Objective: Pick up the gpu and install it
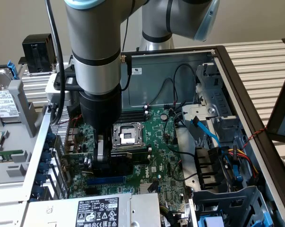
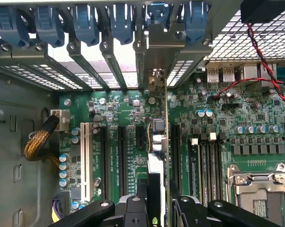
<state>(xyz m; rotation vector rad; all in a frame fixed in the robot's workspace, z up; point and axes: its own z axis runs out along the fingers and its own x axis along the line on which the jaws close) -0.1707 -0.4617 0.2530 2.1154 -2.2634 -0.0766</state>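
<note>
In the exterior view, the arm reaches down into the open computer case. The pincer stands low over the motherboard, just beside the CPU socket. It is clamped on the gpu, whose dark body shows under it, near the blue expansion slot. The pick-up looks done and the card is down at the board, but whether it is seated cannot be judged from here. Room is tight, with the power supply close by and the perforated rear wall on the exterior view's left.

In the wrist view, the gpu appears edge-on, gripped between the fingers at a middling width. Its silver end bracket stands in line with the rear slot covers, under the blue clips. The card runs between black slots, with the RAM slots near on one side. The view does not show whether its edge connector is pressed fully home. The red and black wires hang well apart from it.
</note>
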